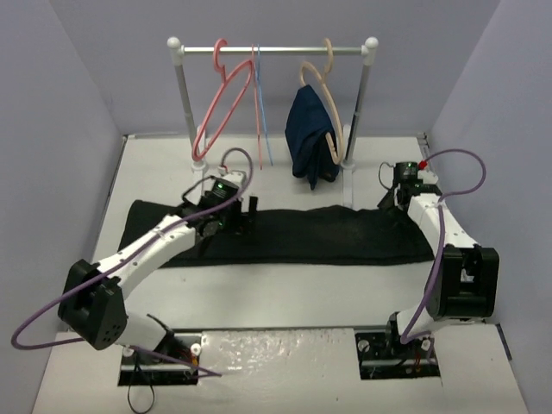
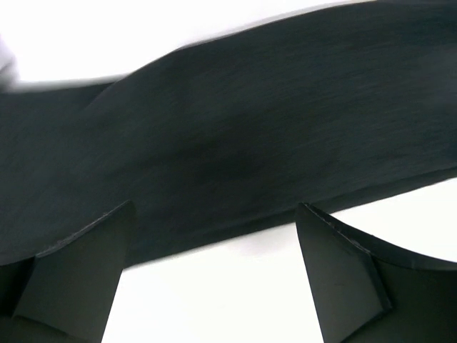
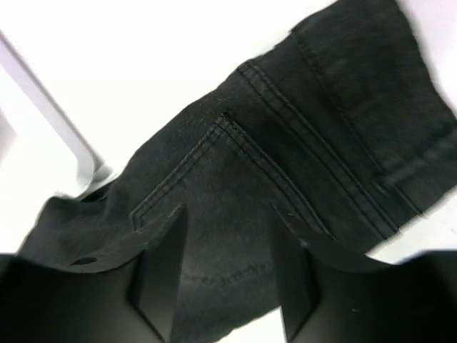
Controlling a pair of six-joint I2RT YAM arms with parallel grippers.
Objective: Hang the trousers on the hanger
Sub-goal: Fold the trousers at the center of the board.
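- Top external view: my left gripper [image 1: 226,214] reaches out over the left part of the long black fabric trousers [image 1: 328,235], which lie flat and stretched across the white table [image 1: 276,293], in front of the metal clothes rail [image 1: 285,50].
- On the left wrist view, the two dark fingers [image 2: 78,279] are spread wide. Black cloth fills the picture beyond them, and its near edge runs between the tips.
- The thin salmon-pink plastic hanger [image 1: 228,116] hangs bare at the left end of the rail, well apart from the trousers.
- Just to its right hangs a thin light-blue hanger [image 1: 263,129].
- Further right, a navy-blue garment [image 1: 309,138] is draped on a thicker tan hanger [image 1: 332,129].
- My right gripper [image 1: 398,197] sits at the trousers' far right corner, near the rail's right post.
- The right wrist view shows its fingers [image 3: 161,264] parted, with stitched seams of the black fabric in the gap between them.
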